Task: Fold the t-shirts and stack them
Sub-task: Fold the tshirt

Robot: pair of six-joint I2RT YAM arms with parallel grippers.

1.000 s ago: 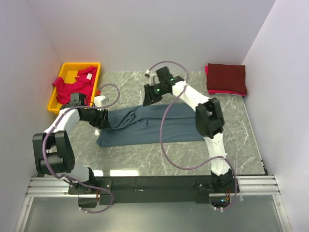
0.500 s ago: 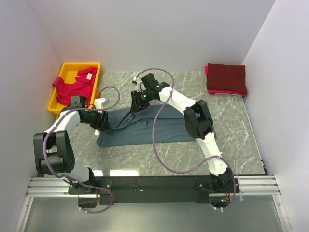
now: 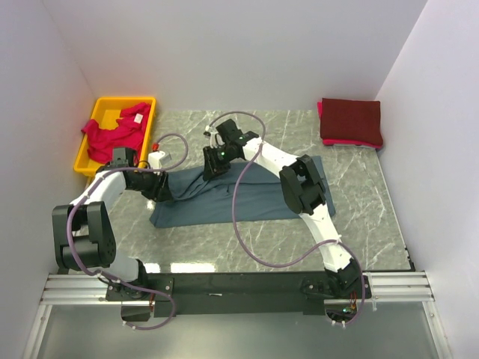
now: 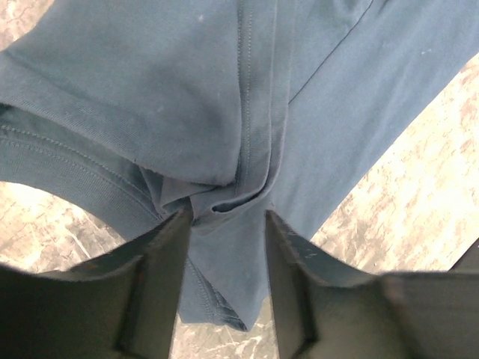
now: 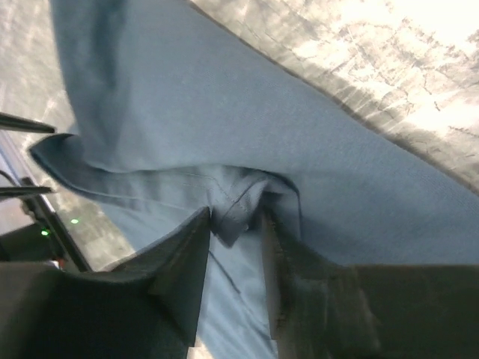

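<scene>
Left gripper (image 4: 228, 217): closing over a bunched fold at the left end of the blue-grey t-shirt (image 3: 247, 198).
Right gripper (image 5: 236, 223): closing around a fold on the same shirt's far edge, near the left one.
Shirt axis: left to right across the table (image 3: 367, 224), running rightward from both grippers.
Room: bare marble to the right and near side; maroon t-shirt (image 3: 352, 120) lies folded at the far right, well apart.

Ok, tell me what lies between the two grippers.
The blue shirt: a bunched stretch of it spans from the left gripper to the right gripper, each closing on a fold. The top view shows it.
</scene>
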